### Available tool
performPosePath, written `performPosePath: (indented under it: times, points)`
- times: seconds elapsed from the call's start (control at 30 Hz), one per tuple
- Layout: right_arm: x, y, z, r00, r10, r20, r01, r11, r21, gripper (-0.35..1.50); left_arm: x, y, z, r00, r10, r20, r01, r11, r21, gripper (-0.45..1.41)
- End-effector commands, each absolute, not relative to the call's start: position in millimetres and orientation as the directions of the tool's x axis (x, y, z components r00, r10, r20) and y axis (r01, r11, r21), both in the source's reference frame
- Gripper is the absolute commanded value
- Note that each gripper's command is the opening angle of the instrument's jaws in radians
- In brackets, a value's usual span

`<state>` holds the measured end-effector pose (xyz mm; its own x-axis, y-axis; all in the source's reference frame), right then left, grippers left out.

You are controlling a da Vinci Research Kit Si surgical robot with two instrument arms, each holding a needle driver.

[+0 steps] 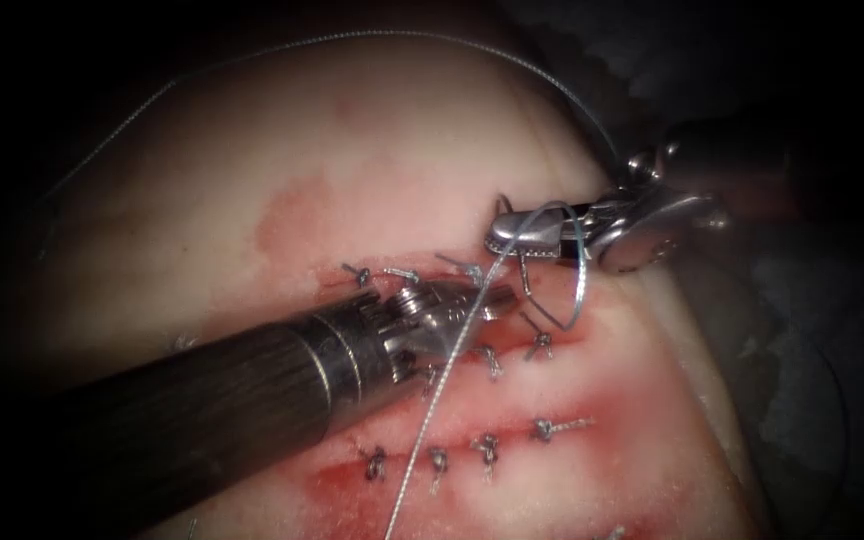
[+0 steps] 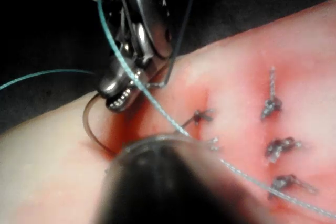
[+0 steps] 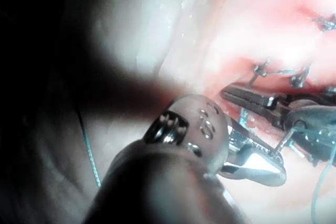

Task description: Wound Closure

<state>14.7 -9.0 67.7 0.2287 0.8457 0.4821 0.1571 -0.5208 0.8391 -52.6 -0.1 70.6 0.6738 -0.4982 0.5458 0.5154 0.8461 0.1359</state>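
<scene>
needle: curved; held near one end by the right tool; the arc extends from the far side of its jaws towards the tissue, clear of the tissue as far as I can tell; sits above the right end of the upper stitch row
thread: runs from the needle area down across the left tool; a long loop arcs over the top of the tissue
right tool: jaws clamped on the needle; comes in from the right
left tool: tip at the upper stitch row; jaws look narrowly parted in the right wrist view; can't confirm it grips anything
stitches: knotted, in at least three rows over red-stained tissue
advice: judgement only; keep the needle grip firm, keep thread clear of the left tool's wrist, avoid snagging tied knots
</scene>
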Motion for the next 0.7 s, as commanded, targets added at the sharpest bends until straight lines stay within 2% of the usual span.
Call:
performPosePath:
  times: [0.03, 0.37, 0.7]
  points:
    - [15.5, -8.6, 68.0, 0.240, 0.848, 0.473, 0.171, -0.516, 0.839, -0.35, -53.2, 1.1, 70.7, 0.672, -0.497, 0.550, 0.517, 0.846, 0.133, -0.45]
    - [14.4, -9.4, 68.2, 0.304, 0.889, 0.342, 0.222, -0.416, 0.882, -0.35, -53.2, 1.2, 70.6, 0.671, -0.498, 0.549, 0.517, 0.846, 0.134, -0.45]
    - [14.2, -9.8, 67.8, 0.308, 0.915, 0.261, 0.239, -0.340, 0.910, -0.35, -53.2, 1.2, 70.5, 0.671, -0.498, 0.549, 0.518, 0.845, 0.133, -0.45]
